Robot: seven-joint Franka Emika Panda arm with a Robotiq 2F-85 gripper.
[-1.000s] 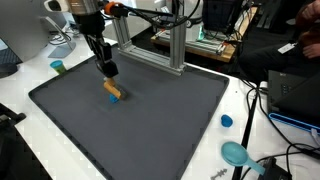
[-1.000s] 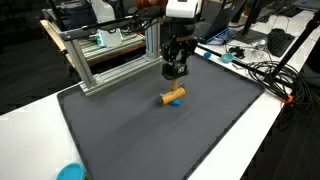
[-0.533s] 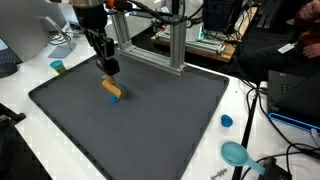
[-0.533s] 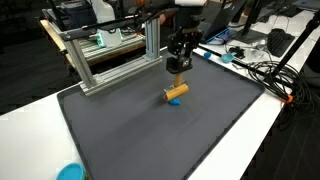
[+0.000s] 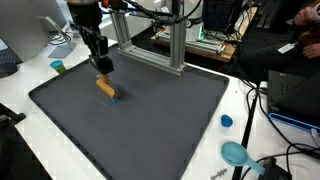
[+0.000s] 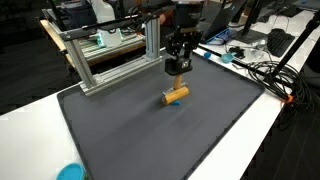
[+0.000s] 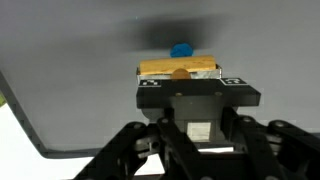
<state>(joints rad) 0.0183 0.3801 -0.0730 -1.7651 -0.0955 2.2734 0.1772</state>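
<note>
Grey mat [image 5: 160, 125] well below pincer [image 5: 102, 78] | clamped on wooden roller's handle [image 5: 105, 89] between fingertips | step: carry, seemingly | next calls for steady grip, level travel

A dark mat [image 5: 150, 125] covers most of the white worktop [image 5: 22, 92], with an aluminium frame [image 5: 178, 45] standing at its far edge. A small blue cap [image 5: 227, 121] and a teal scoop [image 5: 236, 153] lie off the mat near black cables [image 5: 262, 100]. A teal cup [image 5: 58, 67] stands at another corner.
</note>
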